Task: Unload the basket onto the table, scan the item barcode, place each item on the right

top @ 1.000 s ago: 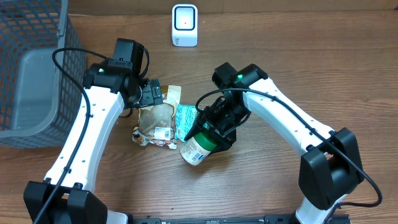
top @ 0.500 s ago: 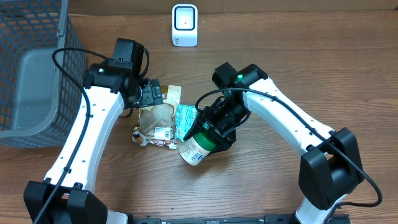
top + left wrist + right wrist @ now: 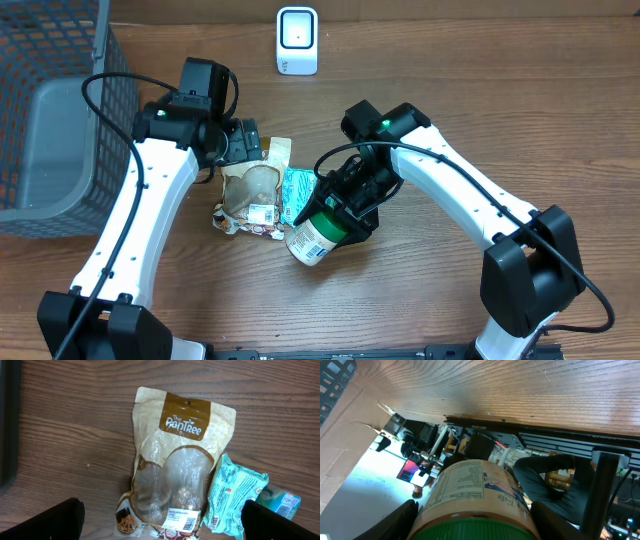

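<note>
My right gripper [image 3: 348, 208] is partly open and clamped across a bottle [image 3: 315, 238], one finger on each side of it just below the green lid. The bottle lies tilted in the grip, lid end toward the wrist and base pointing down-left in the overhead view. Its white label with a printed facts panel faces the right wrist camera. I cannot tell from here whether its base touches the table [image 3: 500, 100].

The bottle sits near the middle of the table, just right of a teal packet [image 3: 232, 492] and well short of the scanner [image 3: 297, 40], which stands at the far edge.

My left gripper [image 3: 243, 152] is spread as wide as it goes and holds nothing. It hangs above the top end of a brown pouch [image 3: 175, 460] that lies flat, barcode sticker up at its near end. The teal packet lies against the pouch's right side. A basket [image 3: 50, 120] stands at far left.
</note>
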